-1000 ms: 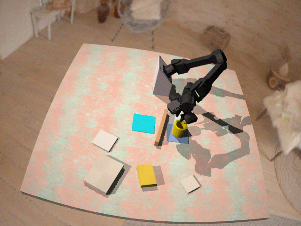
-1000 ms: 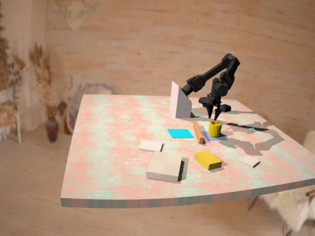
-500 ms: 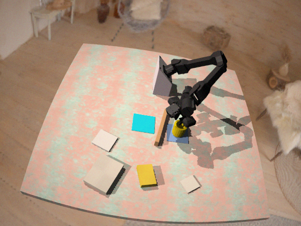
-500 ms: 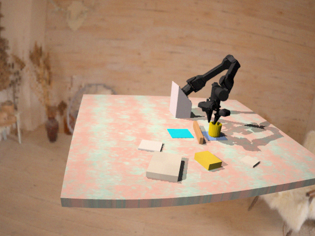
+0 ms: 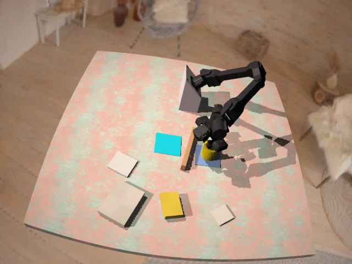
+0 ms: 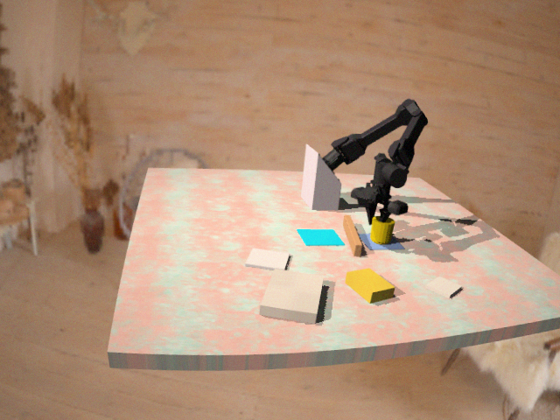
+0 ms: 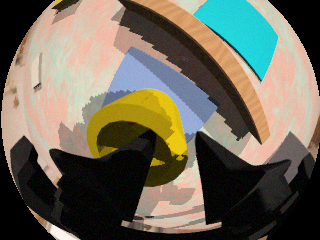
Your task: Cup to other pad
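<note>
The yellow cup (image 5: 208, 153) (image 6: 381, 231) (image 7: 150, 102) stands upright on the blue pad (image 5: 198, 161) (image 6: 393, 247) (image 7: 137, 70). My gripper (image 5: 207, 142) (image 6: 376, 220) (image 7: 176, 134) is partly open at the cup's rim. One finger reaches over the cup's mouth and the other is outside, on the side toward the bar, with the cup's near wall between them, not clasped. A trace of a red marble (image 7: 131, 123) shows inside; the fingers hide most of the cup's inside. The cyan pad (image 5: 168, 144) (image 6: 320, 237) (image 7: 242, 32) carries nothing.
A wooden bar (image 5: 188, 150) (image 6: 353, 237) (image 7: 220, 55) stands between the pads. A grey-white panel (image 5: 190, 96) (image 6: 320, 185) stands by the arm's base. A yellow block (image 5: 171, 203) (image 6: 367, 283), a large beige block (image 5: 122, 201) (image 6: 292, 293) and two pale tiles lie farther out.
</note>
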Controlling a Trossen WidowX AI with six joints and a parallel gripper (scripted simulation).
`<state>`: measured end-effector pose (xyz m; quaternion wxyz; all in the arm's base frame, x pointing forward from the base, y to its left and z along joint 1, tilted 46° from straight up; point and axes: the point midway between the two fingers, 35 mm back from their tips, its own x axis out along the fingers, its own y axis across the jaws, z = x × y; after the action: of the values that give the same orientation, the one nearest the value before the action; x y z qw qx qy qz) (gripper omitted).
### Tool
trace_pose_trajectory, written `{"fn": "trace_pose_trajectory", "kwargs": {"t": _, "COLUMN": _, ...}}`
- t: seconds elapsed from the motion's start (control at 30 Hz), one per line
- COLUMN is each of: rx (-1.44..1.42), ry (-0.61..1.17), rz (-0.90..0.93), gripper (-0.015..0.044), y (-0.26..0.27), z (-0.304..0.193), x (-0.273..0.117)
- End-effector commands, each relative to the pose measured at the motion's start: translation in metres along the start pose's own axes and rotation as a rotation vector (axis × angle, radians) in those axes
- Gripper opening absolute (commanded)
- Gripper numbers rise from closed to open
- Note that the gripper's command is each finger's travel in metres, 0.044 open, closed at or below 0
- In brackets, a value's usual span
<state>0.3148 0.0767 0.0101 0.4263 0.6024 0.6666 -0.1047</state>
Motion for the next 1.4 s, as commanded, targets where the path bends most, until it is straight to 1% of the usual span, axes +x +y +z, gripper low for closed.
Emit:
{"fn": "trace_pose_trajectory", "kwargs": {"t": 0.0, "rx": 0.009, "ry": 0.008, "rz": 0.0, "gripper": 0.0167, "y": -0.002, "z": -0.001, "x": 0.004}}
{"fn": "trace_pose_trajectory", "kwargs": {"t": 0.07, "rx": 0.009, "ry": 0.008, "rz": 0.0, "gripper": 0.0167, "y": -0.002, "z": -0.001, "x": 0.004}}
{"fn": "trace_pose_trajectory", "kwargs": {"t": 0.83, "rx": 0.002, "ry": 0.001, "rz": -0.002, "gripper": 0.0013, "y": -0.001, "z": 0.0, "x": 0.002}}
{"fn": "trace_pose_trajectory", "kwargs": {"t": 0.87, "rx": 0.002, "ry": 0.001, "rz": -0.002, "gripper": 0.0, "y": -0.001, "z": 0.0, "x": 0.002}}
{"fn": "trace_pose_trajectory", "kwargs": {"t": 1.03, "rx": 0.003, "ry": 0.0, "rz": -0.002, "gripper": 0.0, "y": 0.0, "z": 0.001, "x": -0.007}}
{"fn": "trace_pose_trajectory", "kwargs": {"t": 1.37, "rx": 0.007, "ry": 0.001, "rz": -0.003, "gripper": 0.0, "y": -0.001, "z": 0.003, "x": -0.041}}
